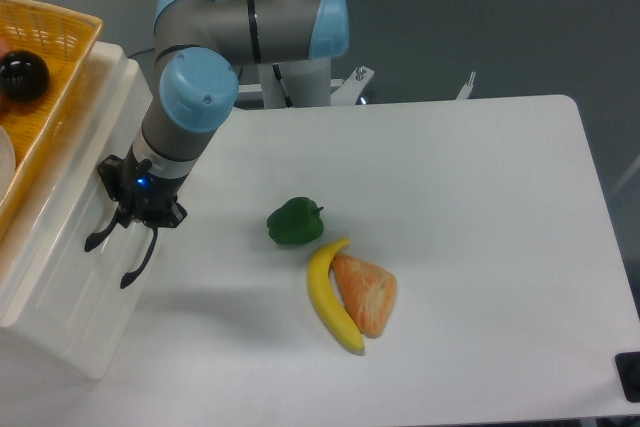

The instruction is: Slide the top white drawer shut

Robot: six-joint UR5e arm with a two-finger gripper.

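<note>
The white cabinet (60,327) stands at the table's left edge, its front facing right. Two curved black handles show on that front. The one nearer the cabinet's top (98,237) belongs to the top white drawer (72,252). The other (138,262) is on the lower drawer front. My gripper (135,212) is at the cabinet front, right above both handles and touching or almost touching them. Its black body hides the fingertips, so I cannot tell how the jaws stand. How far the top drawer stands out is hard to judge from this angle.
A yellow basket (60,32) with a black ball (22,75) sits on top of the cabinet. A green pepper (295,221), a banana (330,297) and a piece of bread (366,292) lie mid-table. The arm reaches in from the back.
</note>
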